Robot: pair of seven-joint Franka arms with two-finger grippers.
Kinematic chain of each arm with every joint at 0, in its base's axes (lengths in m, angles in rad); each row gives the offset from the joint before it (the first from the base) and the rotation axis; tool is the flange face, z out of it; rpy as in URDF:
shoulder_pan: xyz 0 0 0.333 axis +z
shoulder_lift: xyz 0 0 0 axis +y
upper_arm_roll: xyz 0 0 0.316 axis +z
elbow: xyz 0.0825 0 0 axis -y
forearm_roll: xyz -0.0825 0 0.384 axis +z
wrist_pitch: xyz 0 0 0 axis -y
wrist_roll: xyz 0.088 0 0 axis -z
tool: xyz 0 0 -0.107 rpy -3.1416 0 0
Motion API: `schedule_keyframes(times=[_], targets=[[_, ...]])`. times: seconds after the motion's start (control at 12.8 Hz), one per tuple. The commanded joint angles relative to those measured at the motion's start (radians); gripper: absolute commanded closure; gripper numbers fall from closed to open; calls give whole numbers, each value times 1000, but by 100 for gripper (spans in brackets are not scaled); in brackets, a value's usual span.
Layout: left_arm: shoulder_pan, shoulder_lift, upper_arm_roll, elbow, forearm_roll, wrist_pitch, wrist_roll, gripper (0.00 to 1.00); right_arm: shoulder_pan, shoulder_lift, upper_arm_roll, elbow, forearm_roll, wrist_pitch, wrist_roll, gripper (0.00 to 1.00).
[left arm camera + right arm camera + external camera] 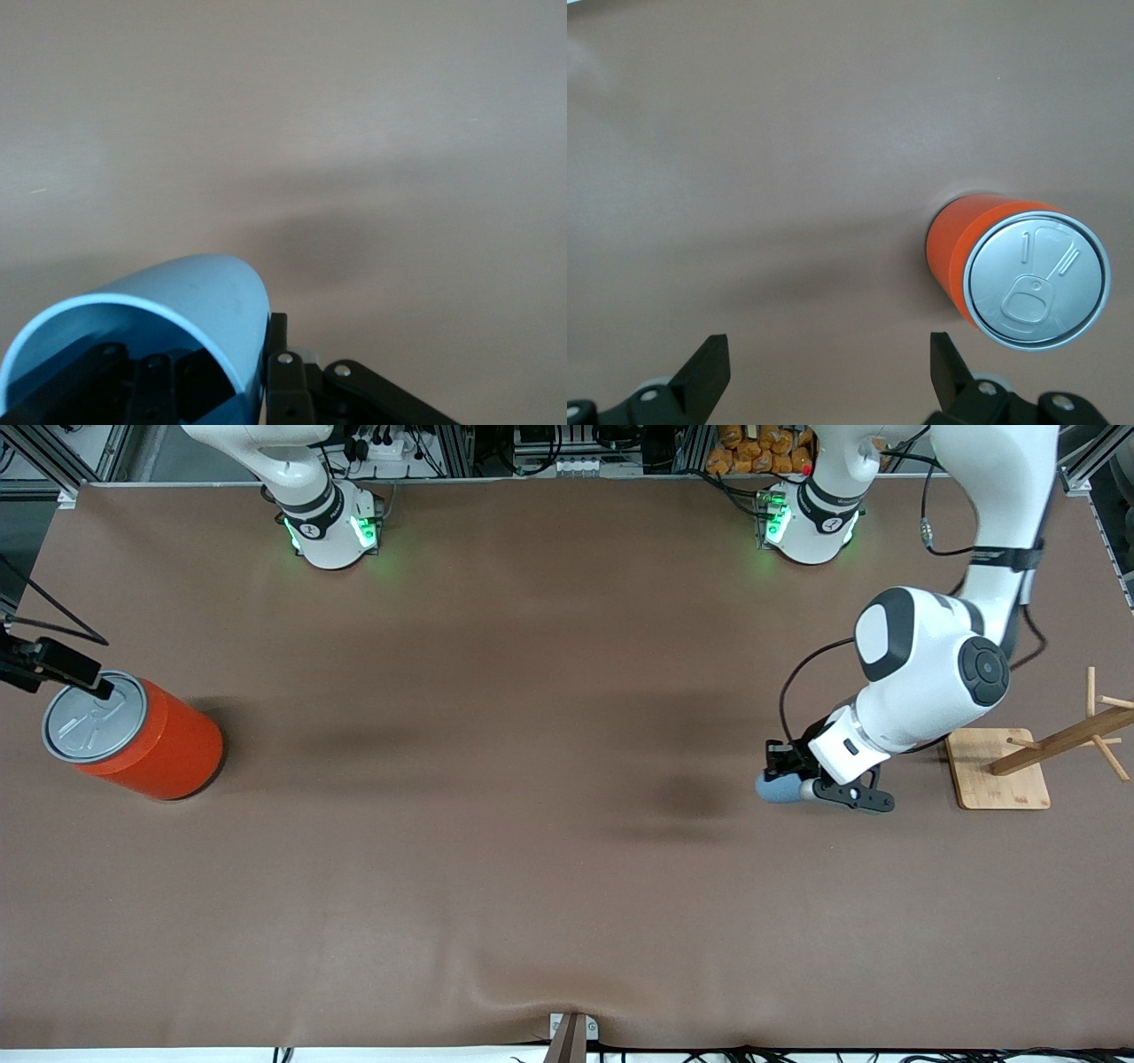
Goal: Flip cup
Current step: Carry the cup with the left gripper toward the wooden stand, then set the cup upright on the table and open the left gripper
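Brown bench, mostly bare. Near the left arm's end, the left gripper (791,778) grasps the cup (778,787) on its side, well above the bench. Best roll the wrist slowly and set it down flat before releasing. The right gripper (829,370) waits spread above the can (133,737).

Even overhead light — soft shadows on the table (496,868), wrist views hazy.
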Motion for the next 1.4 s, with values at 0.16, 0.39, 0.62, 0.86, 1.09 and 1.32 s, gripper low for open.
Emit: schedule_keyframes(times=[0.16, 0.39, 0.62, 0.86, 1.09, 1.32], targets=[[-36, 46, 6, 138, 308, -191, -205, 100, -11, -12, 4, 46, -26, -22, 6, 0], [-65, 130, 5, 136, 444, -193, -288, 100, -9, -13, 3, 100, -25, -72, 3, 0], [-58, 185, 0, 141, 459, -181, -299, 100, -8, -15, 7, 106, -26, -94, 1, 0], [-67, 216, -1, 133, 449, -121, -304, 100, -8, -15, 7, 120, -32, -96, 1, 0], [-49, 211, -3, 83, 438, 9, -305, 100, -6, -15, 13, 119, -46, -97, -20, 0], [-49, 210, -3, 24, 426, 81, -305, 100, -26, -15, 36, 112, -48, -114, -23, 0]])
